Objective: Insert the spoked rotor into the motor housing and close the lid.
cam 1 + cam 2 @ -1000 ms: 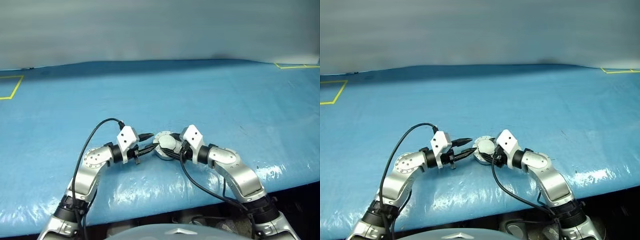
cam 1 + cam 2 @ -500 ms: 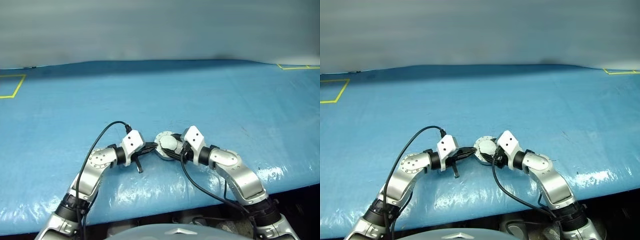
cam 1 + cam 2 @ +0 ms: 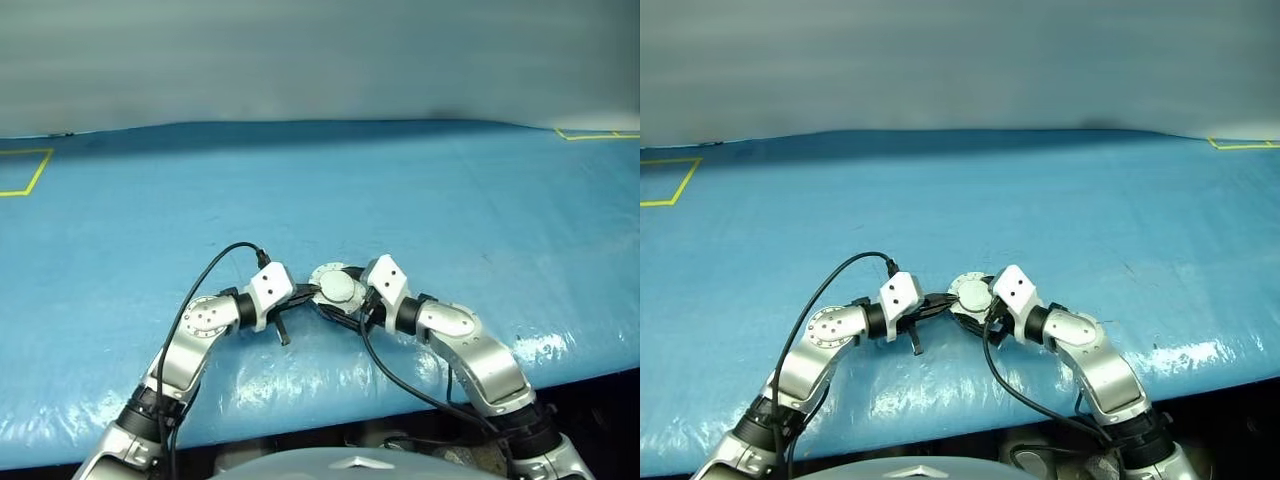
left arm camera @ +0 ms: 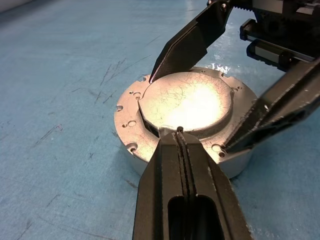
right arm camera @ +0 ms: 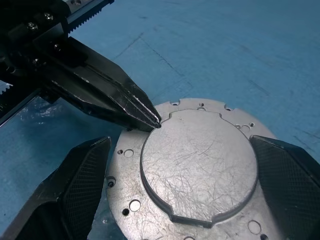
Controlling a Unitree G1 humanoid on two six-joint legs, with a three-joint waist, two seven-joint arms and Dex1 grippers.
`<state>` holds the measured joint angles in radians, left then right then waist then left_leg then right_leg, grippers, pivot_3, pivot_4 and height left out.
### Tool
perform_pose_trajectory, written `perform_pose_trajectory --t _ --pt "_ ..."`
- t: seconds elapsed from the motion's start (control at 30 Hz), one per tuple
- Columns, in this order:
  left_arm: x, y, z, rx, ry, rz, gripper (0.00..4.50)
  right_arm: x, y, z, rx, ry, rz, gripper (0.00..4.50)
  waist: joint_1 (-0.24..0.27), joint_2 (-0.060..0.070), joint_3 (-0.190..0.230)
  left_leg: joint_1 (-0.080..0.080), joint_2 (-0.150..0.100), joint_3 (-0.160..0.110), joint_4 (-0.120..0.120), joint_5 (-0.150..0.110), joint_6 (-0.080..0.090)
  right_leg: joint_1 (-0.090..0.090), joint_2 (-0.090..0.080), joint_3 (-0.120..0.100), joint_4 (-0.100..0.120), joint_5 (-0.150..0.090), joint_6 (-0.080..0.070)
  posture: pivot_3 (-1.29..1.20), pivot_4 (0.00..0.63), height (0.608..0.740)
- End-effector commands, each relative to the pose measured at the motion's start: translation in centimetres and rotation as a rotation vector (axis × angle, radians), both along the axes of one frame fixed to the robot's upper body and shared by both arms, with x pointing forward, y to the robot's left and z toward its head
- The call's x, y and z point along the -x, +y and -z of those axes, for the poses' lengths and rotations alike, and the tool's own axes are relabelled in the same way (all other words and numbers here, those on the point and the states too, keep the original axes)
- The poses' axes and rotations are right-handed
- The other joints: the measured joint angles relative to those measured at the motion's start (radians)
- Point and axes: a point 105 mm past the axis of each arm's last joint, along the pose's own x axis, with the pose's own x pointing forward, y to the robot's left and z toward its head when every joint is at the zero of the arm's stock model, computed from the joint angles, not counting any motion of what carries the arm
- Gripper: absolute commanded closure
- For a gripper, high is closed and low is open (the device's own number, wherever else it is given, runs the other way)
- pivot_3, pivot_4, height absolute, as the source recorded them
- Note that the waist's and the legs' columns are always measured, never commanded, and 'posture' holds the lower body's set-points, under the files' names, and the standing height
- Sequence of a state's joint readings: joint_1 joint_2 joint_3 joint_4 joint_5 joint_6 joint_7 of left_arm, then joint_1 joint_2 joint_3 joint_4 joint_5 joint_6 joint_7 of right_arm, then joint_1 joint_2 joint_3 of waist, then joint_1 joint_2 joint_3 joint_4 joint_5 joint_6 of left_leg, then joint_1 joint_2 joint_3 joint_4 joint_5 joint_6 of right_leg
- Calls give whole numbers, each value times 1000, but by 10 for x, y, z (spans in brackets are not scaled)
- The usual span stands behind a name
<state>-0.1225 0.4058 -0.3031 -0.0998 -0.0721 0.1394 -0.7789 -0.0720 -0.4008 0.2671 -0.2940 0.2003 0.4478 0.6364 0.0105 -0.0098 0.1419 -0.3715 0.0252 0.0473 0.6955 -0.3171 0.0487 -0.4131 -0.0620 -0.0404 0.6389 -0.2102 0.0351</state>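
Observation:
The motor housing (image 4: 131, 131) is a round silver cup on the blue table, also seen between both arms (image 3: 335, 290). The lid (image 4: 187, 102) lies on it plain grey face up, with a dark gap along the side nearest my left gripper. My left gripper (image 4: 180, 132) is shut on nothing, and its tip touches the lid's edge (image 5: 156, 124). My right gripper (image 5: 179, 145) is open. Its two fingers (image 5: 75, 190) stand on either side of the housing. The spoked rotor is hidden.
The blue plastic-covered table (image 3: 400, 190) stretches far ahead and to both sides. Its front edge runs just below the arms (image 3: 330, 400). Yellow tape marks sit at the far left (image 3: 25, 175) and far right (image 3: 590, 132).
My left gripper has gone from slightly open to shut, and its tip has come onto the lid's edge. The housing and the right arm have stayed in place.

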Motion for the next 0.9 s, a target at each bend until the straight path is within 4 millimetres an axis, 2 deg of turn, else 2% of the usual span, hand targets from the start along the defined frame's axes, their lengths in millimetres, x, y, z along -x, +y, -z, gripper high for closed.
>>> perform_pose_trajectory --t 0.03,0.13,0.2,0.3,0.4,0.5,0.53,0.67,0.9 --pt "4 5 13 -39 34 -9 4500 -2 -2 -12 -37 -29 11 27 0 0 0 0 0 0 0 0 0 0 0 0 0 0 0 0 150 740" --pt "3 4 13 -43 33 -9 4500 -12 -8 -35 -76 -131 72 27 1 1 1 -1 0 0 0 0 0 -1 0 0 0 0 0 0 150 740" --pt "2 4 15 -64 24 -8 4500 -20 -19 -46 -72 -189 131 27 3 1 1 -2 0 0 0 0 0 -2 0 0 0 0 0 0 150 740" --pt "3 3 14 -52 26 2 4500 -27 -39 -56 -139 -165 213 27 4 1 1 -4 -1 0 0 0 0 -3 0 0 0 1 1 0 150 740" --pt "4 2 13 -51 21 14 4500 -21 -52 -42 -260 3 244 27 5 1 1 -4 -1 -1 0 0 0 -2 0 -1 -2 1 1 0 150 740" --pt "2 2 14 -53 16 6 4500 -11 -61 -27 -562 275 292 27 6 2 1 -4 0 -2 0 0 0 -2 0 -1 -3 1 1 0 150 740" --pt "1 2 14 -53 14 3 4500 -9 -63 -22 -612 335 308 27 5 2 1 -4 0 -2 0 0 0 -2 0 -1 -3 1 1 0 150 740" --pt "2 3 16 -58 15 8 4500 -4 -69 10 -687 539 412 27 4 3 2 -4 -1 -1 0 0 1 -2 -1 -1 -3 2 0 0 150 740" --pt "2 5 17 -66 13 2 4500 5 -62 26 -773 666 428 27 3 5 0 -4 0 -1 0 0 1 -2 -1 -1 -3 2 1 0 150 740"
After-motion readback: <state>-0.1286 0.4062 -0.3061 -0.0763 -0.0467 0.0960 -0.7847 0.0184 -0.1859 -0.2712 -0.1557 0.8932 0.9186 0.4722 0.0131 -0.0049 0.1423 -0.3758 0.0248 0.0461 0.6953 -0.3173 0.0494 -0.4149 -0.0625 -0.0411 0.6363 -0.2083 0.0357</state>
